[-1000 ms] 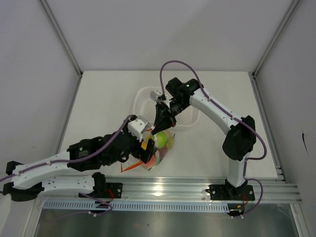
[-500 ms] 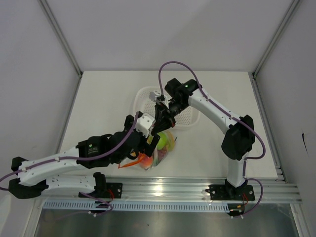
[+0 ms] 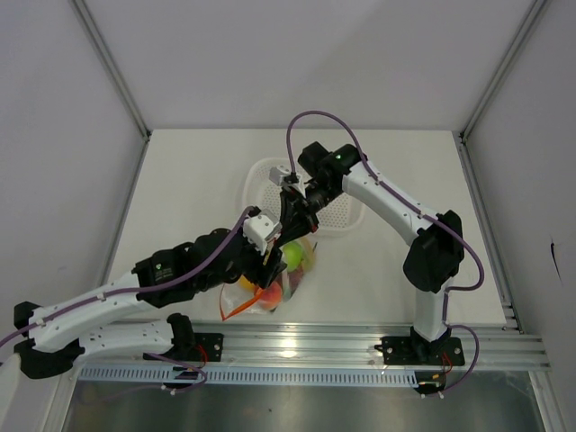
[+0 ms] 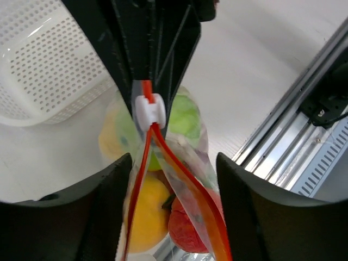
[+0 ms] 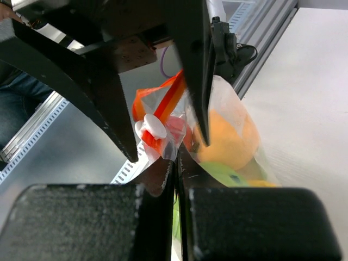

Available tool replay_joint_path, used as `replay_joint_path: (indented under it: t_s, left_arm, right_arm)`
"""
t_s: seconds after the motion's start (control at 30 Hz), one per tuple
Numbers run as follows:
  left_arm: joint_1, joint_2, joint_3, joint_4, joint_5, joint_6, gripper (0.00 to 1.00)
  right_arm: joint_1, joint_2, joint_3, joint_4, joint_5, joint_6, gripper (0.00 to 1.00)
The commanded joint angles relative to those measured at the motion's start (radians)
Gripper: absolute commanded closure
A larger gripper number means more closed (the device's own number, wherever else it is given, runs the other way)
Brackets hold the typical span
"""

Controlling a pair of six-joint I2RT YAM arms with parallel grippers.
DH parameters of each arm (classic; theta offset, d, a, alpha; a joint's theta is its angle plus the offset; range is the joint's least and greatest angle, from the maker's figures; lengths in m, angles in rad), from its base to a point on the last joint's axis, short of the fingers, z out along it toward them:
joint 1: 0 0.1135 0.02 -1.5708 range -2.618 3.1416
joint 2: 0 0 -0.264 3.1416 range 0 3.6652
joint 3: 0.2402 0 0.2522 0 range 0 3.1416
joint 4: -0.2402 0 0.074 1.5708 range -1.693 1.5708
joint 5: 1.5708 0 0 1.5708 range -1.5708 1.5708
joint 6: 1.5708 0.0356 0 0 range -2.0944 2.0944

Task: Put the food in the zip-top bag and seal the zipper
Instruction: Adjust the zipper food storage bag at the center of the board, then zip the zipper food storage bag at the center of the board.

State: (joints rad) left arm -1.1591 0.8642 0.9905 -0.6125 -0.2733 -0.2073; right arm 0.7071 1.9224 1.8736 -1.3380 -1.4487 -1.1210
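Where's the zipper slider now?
Left wrist view, centre: slider on the zipper, just under the right gripper pinching that strip, ahead of the open left gripper.

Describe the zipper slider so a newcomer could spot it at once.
Start at the white basket in mid-table; just in front of it, toward the arms, is the clear bag of toy food. Follow its red-orange zipper up to where the right gripper pinches it: the slider sits just below, a small white clip, the only white piece on that strip.
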Motion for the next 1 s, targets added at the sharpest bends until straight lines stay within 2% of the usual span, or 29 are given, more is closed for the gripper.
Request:
replay_joint_path:
  t_s: [0.0,0.13,0.17,0.23,0.33,0.37,0.4,0.43,0.5,0.57,0.6,0.63,0.67,0.7,0.73,0.77,0.87,0.97]
  left_arm:
    - [0.007,0.015,0.011,0.007,0.097,0.016,0.37]
    - [0.007,0.025,0.005,-0.024,0.074,-0.012,0.55]
    - [0.009,0.027,0.013,-0.038,0.066,-0.032,0.63]
    - [0.007,0.022,0.013,-0.067,0.056,-0.044,0.7]
    - [0.007,0.016,0.0,-0.075,0.046,-0.063,0.97]
    - [0.007,0.016,0.0,-0.079,0.04,-0.066,0.99]
    - [0.007,0.016,0.0,-0.081,0.043,-0.064,0.99]
    - [0.009,0.015,-0.003,-0.078,0.048,-0.058,0.99]
    - [0.007,0.012,-0.001,-0.075,0.06,-0.055,1.0]
    - [0.009,0.003,0.0,-0.061,0.078,-0.052,0.99]
    - [0.009,-0.001,-0.001,-0.055,0.085,-0.05,1.0]
    - [0.01,-0.004,-0.003,-0.046,0.089,-0.05,0.99]
    - [0.009,-0.007,0.0,-0.043,0.094,-0.052,1.0]
    - [0.012,-0.008,-0.001,-0.043,0.101,-0.052,0.99]
    - [0.013,-0.008,-0.003,-0.04,0.105,-0.052,0.99]
    - [0.015,-0.01,-0.004,-0.038,0.108,-0.055,0.99]
    - [0.022,-0.024,-0.012,-0.03,0.131,-0.057,0.99]
    - [0.032,-0.048,-0.027,-0.021,0.177,-0.052,0.99]
  right_arm:
    - [0.006,0.003,0.058,-0.185,-0.096,0.015,1.0]
    - [0.003,0.006,0.059,-0.187,-0.098,0.02,1.0]
    - [0.002,0.007,0.059,-0.188,-0.098,0.02,1.0]
    - [0.0,0.01,0.061,-0.187,-0.096,0.024,1.0]
    - [0.002,0.013,0.067,-0.187,-0.088,0.032,1.0]
    - [0.002,0.013,0.07,-0.185,-0.087,0.035,1.0]
    - [0.002,0.015,0.074,-0.187,-0.084,0.036,0.94]
    - [0.002,0.013,0.078,-0.185,-0.078,0.038,0.8]
    - [0.002,0.013,0.087,-0.185,-0.069,0.056,0.74]
    - [0.006,0.01,0.102,-0.172,-0.042,0.09,0.59]
    - [0.011,0.004,0.102,-0.149,-0.032,0.121,0.47]
    - [0.014,-0.005,0.092,-0.118,-0.019,0.157,0.28]
    - [0.02,-0.016,0.076,-0.028,0.016,0.258,0.21]
    - [0.038,-0.052,0.052,0.041,0.04,0.327,0.01]
    - [0.049,-0.08,-0.026,0.23,0.069,0.41,0.01]
    - [0.058,-0.114,-0.083,0.344,0.141,0.605,0.01]
    - [0.068,-0.264,-0.313,0.727,0.223,0.817,0.0]
    - [0.031,-0.329,-0.401,0.856,0.256,0.923,0.01]
